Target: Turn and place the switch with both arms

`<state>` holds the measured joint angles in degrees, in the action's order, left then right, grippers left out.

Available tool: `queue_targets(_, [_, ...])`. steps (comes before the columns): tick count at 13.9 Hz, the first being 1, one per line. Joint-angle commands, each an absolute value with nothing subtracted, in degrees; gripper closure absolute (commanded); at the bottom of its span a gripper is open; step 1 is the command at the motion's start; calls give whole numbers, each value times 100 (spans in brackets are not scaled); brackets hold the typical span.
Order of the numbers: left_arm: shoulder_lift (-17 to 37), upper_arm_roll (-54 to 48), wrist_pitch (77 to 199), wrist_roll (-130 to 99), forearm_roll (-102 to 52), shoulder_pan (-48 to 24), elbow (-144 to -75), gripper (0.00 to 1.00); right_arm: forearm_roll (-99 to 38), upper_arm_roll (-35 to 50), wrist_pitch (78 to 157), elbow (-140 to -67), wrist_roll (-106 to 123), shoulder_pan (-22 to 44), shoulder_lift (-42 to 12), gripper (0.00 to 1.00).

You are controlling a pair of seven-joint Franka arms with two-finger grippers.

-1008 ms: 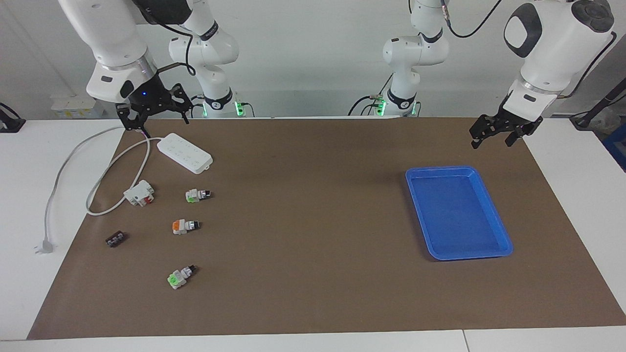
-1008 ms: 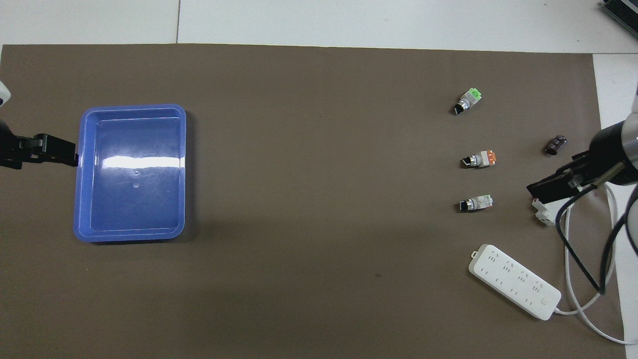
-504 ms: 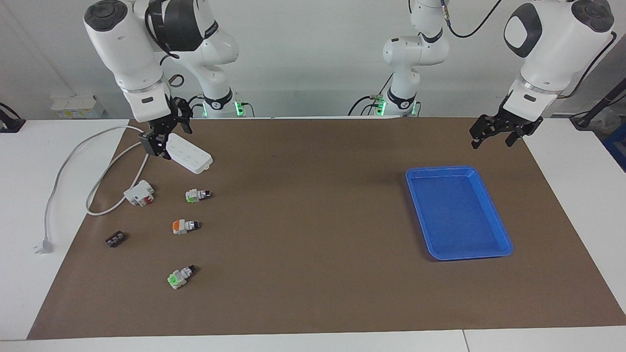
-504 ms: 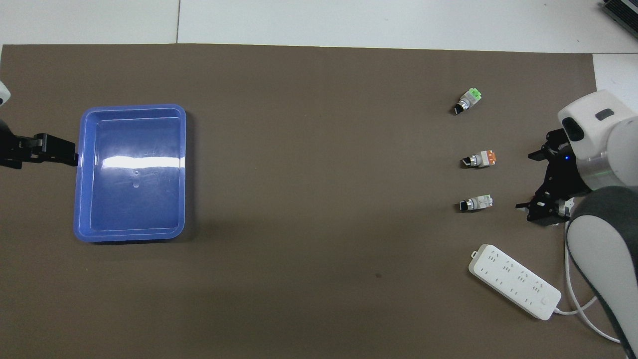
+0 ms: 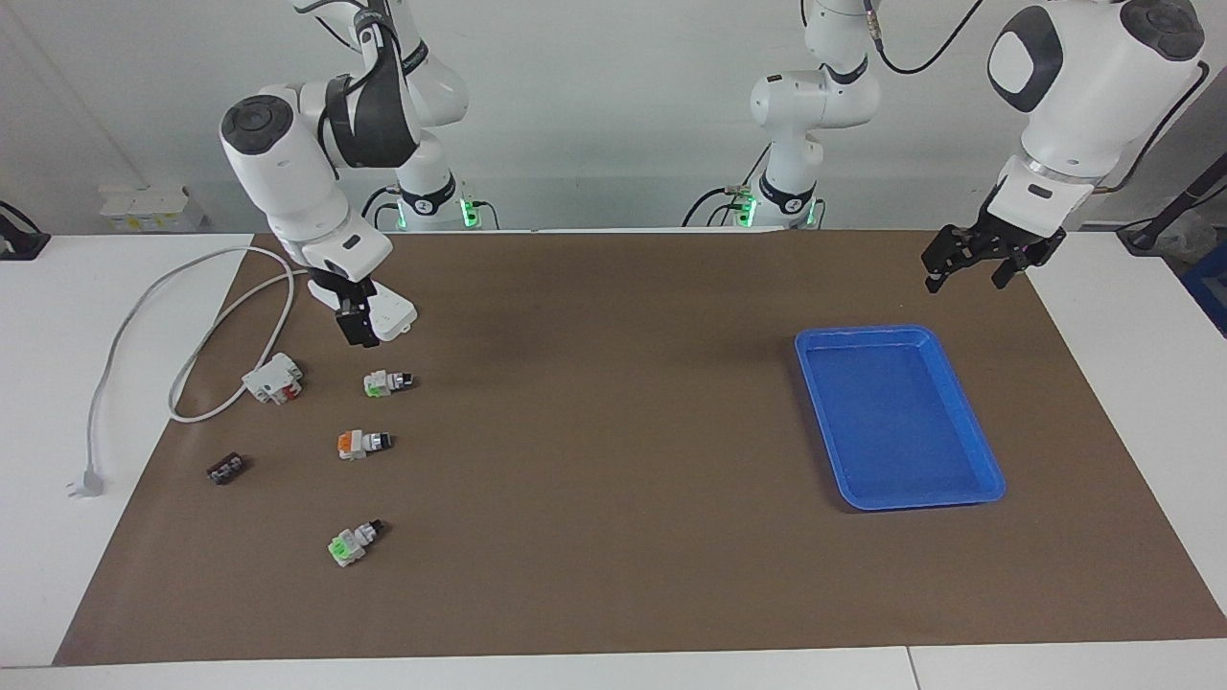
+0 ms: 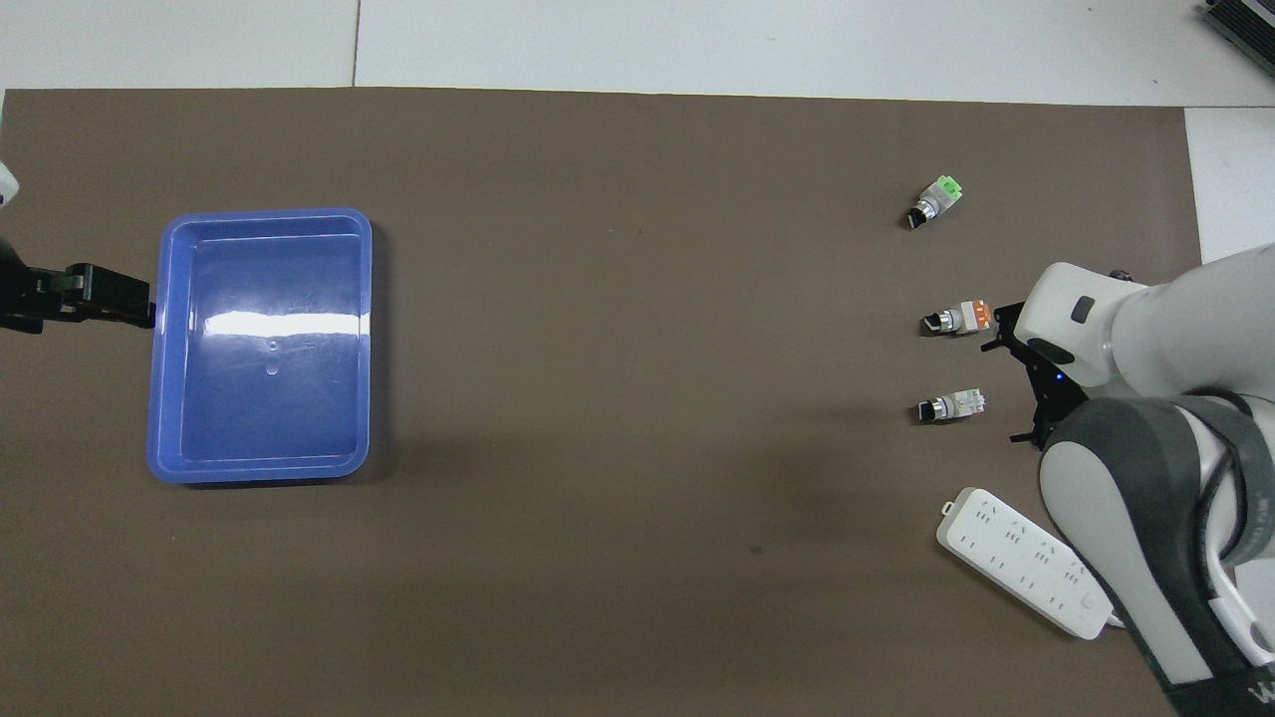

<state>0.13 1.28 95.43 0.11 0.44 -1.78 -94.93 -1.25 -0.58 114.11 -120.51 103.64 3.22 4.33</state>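
Note:
The switch (image 5: 388,382) (image 6: 951,406) lies on the brown mat, a white-grey body with a black knob and a small pale green tab. It is the nearest to the robots of a row of three. My right gripper (image 5: 357,328) (image 6: 1036,403) hangs well above the mat, pointing down, open and holding nothing. It sits beside the switch toward the right arm's end of the table and does not touch the switch. My left gripper (image 5: 963,271) (image 6: 110,302) waits open in the air beside the blue tray.
A blue tray (image 5: 868,334) (image 6: 264,215) stands toward the left arm's end. An orange-ended switch (image 5: 362,443) (image 6: 958,319) and a bright-green-ended switch (image 5: 353,543) (image 6: 933,199) lie farther out. A white power strip (image 5: 391,314) (image 6: 1026,563), its cable (image 5: 144,297), a white-red block (image 5: 273,378) and a small dark part (image 5: 226,469) are nearby.
My right arm has swung in from over the cable and come down beside the switch. The left arm has not moved.

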Motion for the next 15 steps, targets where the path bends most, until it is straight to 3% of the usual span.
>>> queue_targets(1, [-167, 97, 9694, 62, 44, -105, -9729, 0, -613, -44, 11821, -12392, 11213, 28, 265, 0])
queue_targets(11, [-211, 88, 9773, 18, 35, -167, -9826, 0, -1606, -44, 12734, -12884, 12557, -562, -509, 1])
queue_targets(15, [-220, 88, 9765, 26, 35, -149, -9835, 0, -2004, -53, 12937, -12894, 13060, -668, -747, 8])
